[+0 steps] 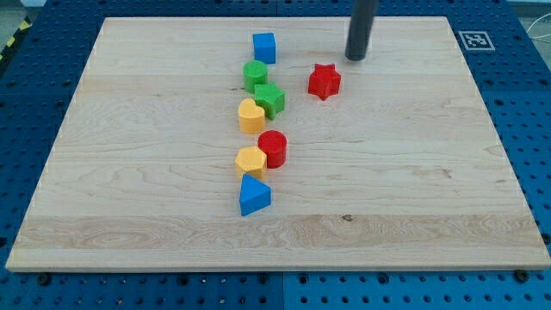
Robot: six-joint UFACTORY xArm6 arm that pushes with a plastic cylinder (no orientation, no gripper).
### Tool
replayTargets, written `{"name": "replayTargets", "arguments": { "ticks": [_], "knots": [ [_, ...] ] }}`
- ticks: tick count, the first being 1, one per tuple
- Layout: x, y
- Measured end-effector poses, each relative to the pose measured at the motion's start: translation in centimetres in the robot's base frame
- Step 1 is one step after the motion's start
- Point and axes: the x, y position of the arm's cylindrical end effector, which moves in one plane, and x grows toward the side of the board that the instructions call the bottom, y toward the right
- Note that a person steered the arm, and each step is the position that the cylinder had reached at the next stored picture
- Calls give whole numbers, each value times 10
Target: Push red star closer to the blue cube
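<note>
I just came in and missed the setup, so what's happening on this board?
A robot arm with a dark rod is working on a wooden board of small blocks. My tip sits just up and to the view's right of the red star, not visibly touching it. The blue cube lies to the star's upper left, with a clear gap between them. The other blocks form a loose column running down from the cube toward the view's bottom.

Pale wooden board lay flat, grain running left to right, evenly lit. Around it, blue perforated table surface. Black-and-white marker tag at board's top right corner. Yellow-black striped tape at top left.
</note>
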Motion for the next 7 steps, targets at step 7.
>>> {"name": "replayTargets", "arguments": {
  "ticks": [7],
  "knots": [
    [71,-75]
  ]
}}
